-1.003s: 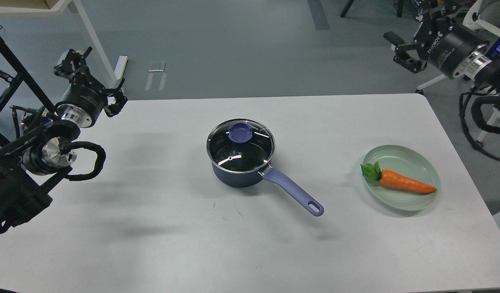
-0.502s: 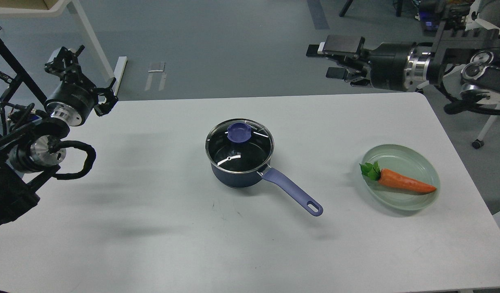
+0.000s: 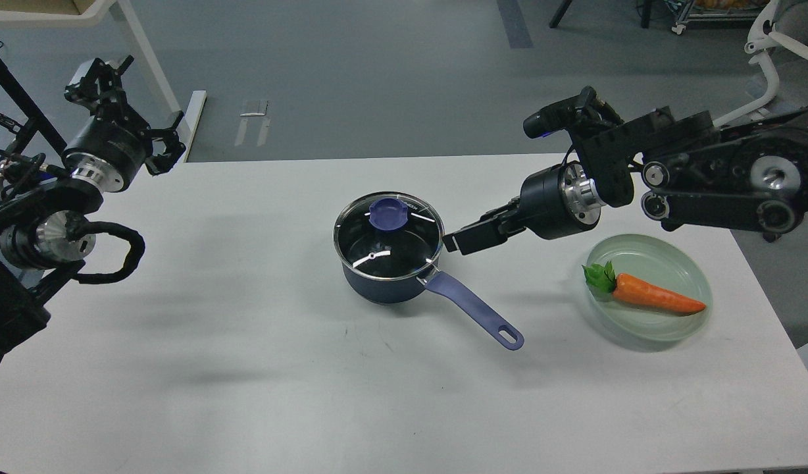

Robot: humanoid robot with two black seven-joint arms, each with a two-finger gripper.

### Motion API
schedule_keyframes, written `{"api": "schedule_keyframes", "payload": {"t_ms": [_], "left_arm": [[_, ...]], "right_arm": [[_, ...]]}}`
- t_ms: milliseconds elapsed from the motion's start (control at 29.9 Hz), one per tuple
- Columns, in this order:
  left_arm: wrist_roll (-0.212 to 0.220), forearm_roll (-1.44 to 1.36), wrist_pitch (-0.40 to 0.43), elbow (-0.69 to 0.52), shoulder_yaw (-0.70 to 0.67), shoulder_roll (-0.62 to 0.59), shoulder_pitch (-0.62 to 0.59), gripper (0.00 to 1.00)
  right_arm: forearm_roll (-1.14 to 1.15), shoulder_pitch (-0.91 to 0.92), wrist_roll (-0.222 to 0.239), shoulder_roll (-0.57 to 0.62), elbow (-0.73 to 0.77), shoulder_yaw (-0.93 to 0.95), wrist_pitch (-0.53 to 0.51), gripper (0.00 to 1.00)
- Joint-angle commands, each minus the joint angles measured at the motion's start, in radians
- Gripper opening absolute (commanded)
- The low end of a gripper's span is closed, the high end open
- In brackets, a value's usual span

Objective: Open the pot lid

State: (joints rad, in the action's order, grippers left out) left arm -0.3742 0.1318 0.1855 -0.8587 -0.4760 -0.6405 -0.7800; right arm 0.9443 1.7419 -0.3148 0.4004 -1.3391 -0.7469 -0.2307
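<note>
A dark blue pot (image 3: 384, 280) stands at the table's middle, its glass lid (image 3: 404, 247) seated on the rim. The lid has a blue knob (image 3: 388, 214). The pot's blue handle (image 3: 473, 309) points to the front right. My right gripper (image 3: 455, 241) hovers just right of the pot's rim, level with the lid and pointing left at it. Its fingers overlap in this view, so I cannot tell their gap. My left gripper (image 3: 134, 105) is open and empty, raised beyond the table's far left corner.
A pale green plate (image 3: 690, 270) with a toy carrot (image 3: 654, 295) lies at the right, under and in front of my right forearm. The white table (image 3: 246, 368) ends close behind the pot. A chair base stands on the floor at the far right.
My right arm has swung down and left from above the far edge to just beside the pot's rim. My left gripper has shifted slightly up and left. Pot and lid have not moved.
</note>
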Motion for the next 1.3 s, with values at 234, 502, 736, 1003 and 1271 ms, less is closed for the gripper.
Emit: {"api": "schedule_keyframes", "payload": {"t_ms": [234, 502, 736, 1003, 1271], "left_arm": [[0.0, -0.001, 0.026, 0.0, 0.001, -0.007, 0.001, 1.0], [0.001, -0.001, 0.028, 0.0, -0.001, -0.008, -0.001, 1.0], [0.0, 0.0, 0.032, 0.0, -0.006, -0.034, -0.008, 1.0], [0.0, 0.0, 0.035, -0.002, -0.004, -0.045, -0.009, 1.0], [0.0, 0.0, 0.035, -0.002, -0.009, -0.056, -0.01, 1.0]], "right_arm": [[0.068, -0.058, -0.003, -0.054, -0.002, -0.034, 0.007, 0.75], [0.071, -0.094, -0.001, -0.068, -0.003, -0.034, 0.008, 0.63], [0.07, -0.09, 0.0, -0.092, -0.002, -0.034, 0.01, 0.62], [0.07, -0.094, 0.0, -0.115, -0.002, -0.034, 0.008, 0.48], [0.071, -0.082, 0.011, -0.112, -0.003, -0.035, -0.001, 0.47]]}}
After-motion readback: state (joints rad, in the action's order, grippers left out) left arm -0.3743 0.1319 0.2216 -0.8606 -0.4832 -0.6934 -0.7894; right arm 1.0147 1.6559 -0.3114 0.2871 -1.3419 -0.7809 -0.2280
